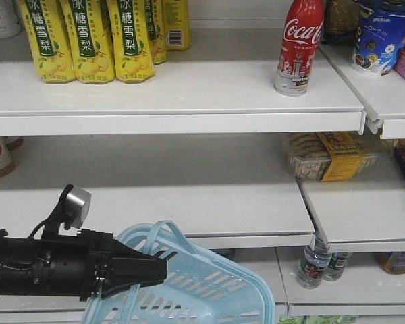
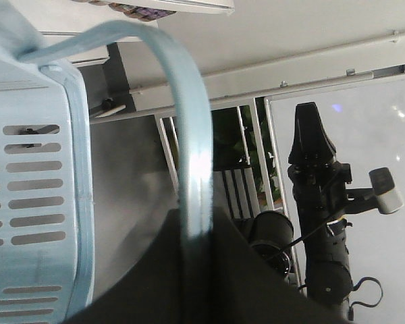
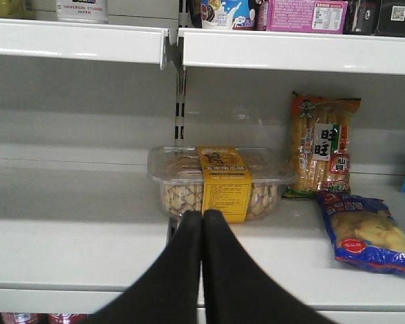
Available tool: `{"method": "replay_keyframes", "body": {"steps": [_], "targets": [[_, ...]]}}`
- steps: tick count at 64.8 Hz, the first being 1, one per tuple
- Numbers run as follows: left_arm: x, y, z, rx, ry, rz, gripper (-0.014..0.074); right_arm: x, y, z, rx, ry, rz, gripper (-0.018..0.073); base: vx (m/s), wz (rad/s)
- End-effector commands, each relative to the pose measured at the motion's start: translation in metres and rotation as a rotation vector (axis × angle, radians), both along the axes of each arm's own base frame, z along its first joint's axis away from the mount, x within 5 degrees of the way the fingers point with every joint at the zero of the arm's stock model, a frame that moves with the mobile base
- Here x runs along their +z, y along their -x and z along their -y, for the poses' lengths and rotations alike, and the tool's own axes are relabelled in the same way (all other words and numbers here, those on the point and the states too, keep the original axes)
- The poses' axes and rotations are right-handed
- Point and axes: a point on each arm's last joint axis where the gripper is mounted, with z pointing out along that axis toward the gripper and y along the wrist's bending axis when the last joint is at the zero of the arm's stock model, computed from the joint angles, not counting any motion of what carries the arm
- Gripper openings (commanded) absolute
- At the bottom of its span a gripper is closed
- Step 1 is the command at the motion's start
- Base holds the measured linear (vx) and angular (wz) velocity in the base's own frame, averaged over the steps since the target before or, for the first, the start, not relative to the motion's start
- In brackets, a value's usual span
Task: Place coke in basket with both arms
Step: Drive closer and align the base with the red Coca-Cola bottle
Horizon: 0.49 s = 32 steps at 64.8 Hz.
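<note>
Pincers of the left end effector clamp a loop handle of the basket, holding it tilted below the shelves, apparently ready to receive a bottle. The right end effector, pressed closed and empty, points at a clear snack box. The coke stands upright on the upper shelf, untouched, well above the basket.

Coke on upper shelf, right of pouches; basket low, in front.
</note>
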Motion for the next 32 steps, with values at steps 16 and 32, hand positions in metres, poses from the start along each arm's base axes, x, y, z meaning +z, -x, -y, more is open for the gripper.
{"method": "replay_keyframes", "body": {"steps": [16,32], "targets": [[0.0254,-0.0018,0.0035,0.018,0.15,0.045,-0.0006,0.0049,0.0007,0.0002,-0.004,0.009,0.081,-0.001,0.04,-0.01],[0.0254,-0.0018,0.0035,0.018,0.15,0.045,-0.0006,0.0049,0.0007,0.0002,-0.004,0.009,0.081,-0.001,0.03,-0.01]]}}
